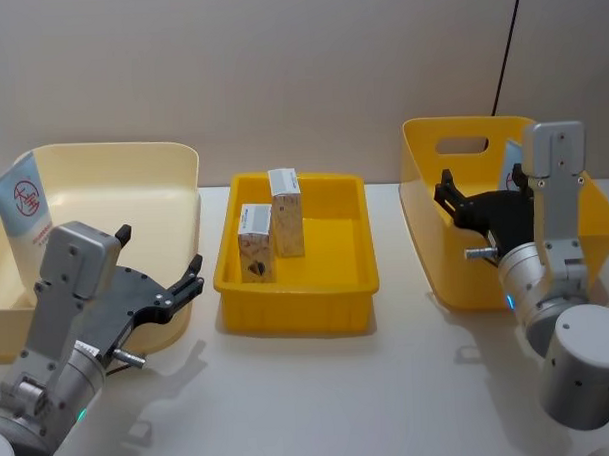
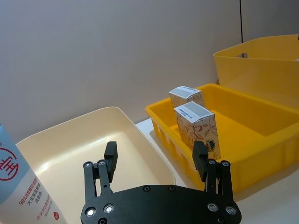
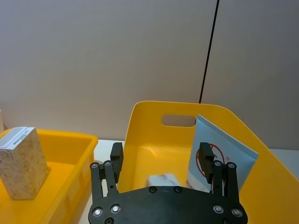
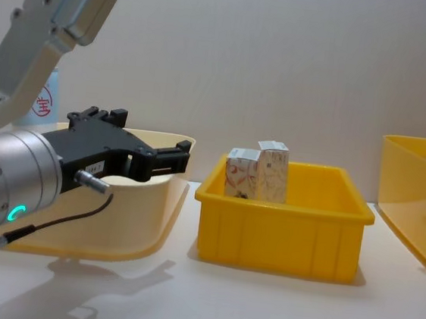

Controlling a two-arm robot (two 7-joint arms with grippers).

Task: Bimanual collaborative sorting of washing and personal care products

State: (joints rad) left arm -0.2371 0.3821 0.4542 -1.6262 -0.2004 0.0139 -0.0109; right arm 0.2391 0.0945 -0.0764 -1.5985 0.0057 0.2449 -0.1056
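Cartons, two of them, stand upright in the middle yellow bin; one tube leans in the cream tray, another tube in the right bin. Both hands are open and empty: left hand at the tray's near corner, right hand above the right bin. Sorting seems between picks; next comes reaching for a product.

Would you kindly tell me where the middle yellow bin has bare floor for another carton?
The middle yellow bin is bare across its right half, between the two cartons and its right wall. Its left side is crowded: both cartons stand close together there, with the left end effector open nearby.
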